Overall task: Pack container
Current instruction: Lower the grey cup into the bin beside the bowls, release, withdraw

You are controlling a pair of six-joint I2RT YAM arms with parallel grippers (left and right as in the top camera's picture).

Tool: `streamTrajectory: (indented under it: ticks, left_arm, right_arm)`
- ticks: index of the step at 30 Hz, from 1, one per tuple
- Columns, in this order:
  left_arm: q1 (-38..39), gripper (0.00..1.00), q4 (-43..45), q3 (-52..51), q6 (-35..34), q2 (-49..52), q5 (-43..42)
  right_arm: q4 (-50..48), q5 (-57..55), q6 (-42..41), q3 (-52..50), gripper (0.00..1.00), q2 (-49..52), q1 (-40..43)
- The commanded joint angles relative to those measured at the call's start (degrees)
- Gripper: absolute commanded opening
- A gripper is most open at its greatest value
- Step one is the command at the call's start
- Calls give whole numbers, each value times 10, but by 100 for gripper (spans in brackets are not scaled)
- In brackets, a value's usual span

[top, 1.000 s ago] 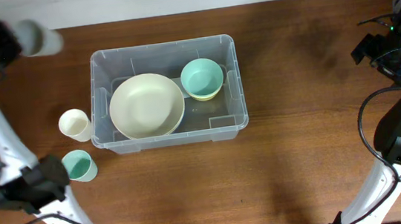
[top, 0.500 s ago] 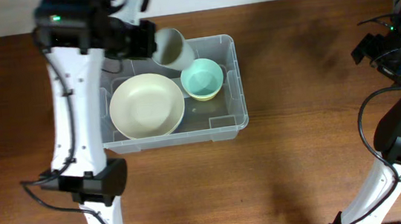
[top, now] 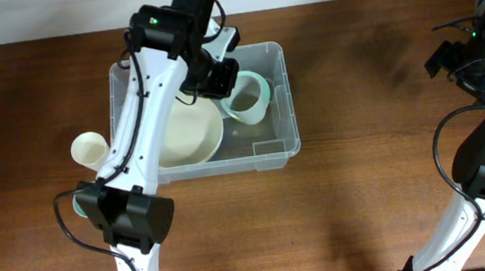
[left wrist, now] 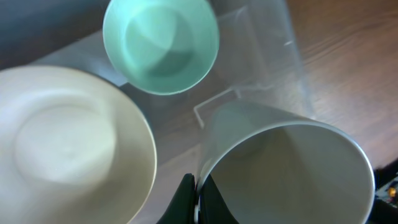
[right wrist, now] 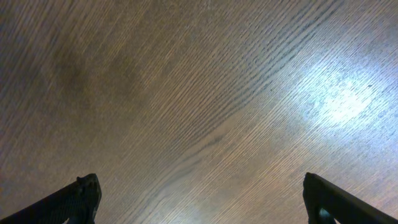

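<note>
Gripper (top: 221, 79) with cup (top: 246, 100) above container (top: 286, 104)

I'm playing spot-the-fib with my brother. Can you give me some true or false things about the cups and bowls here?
1. The left gripper holds a cup above the container. True.
2. The mint bowl sits outside the container. False: it sits inside, beside the cream bowl.
3. The right gripper grips a bowl. False: it is open and empty, over the table.
4. A cream cup stands on the table next to the container. True.
</note>
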State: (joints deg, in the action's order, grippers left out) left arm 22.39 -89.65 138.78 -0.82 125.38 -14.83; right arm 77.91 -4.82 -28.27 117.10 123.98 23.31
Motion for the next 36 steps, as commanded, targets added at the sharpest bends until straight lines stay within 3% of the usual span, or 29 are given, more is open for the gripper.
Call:
streamTrajectory:
  ticks: [1,7,28,36]
  left_arm:
    - [6,1,11,-35,11,3,33]
    - [6,1,82,-106,10,3,38]
    - [6,1,145,-218,10,3,63]
    - [6,11,153,-219,11,4,63]
  right_arm:
    - [0,-1,-1,-1,99,-8,-1]
    - [0,-1,-1,-1,99,-8,-1]
    - [0,-1,-1,-1,99,-8,0]
    - [0,-1,-1,-1,99,-8,0]
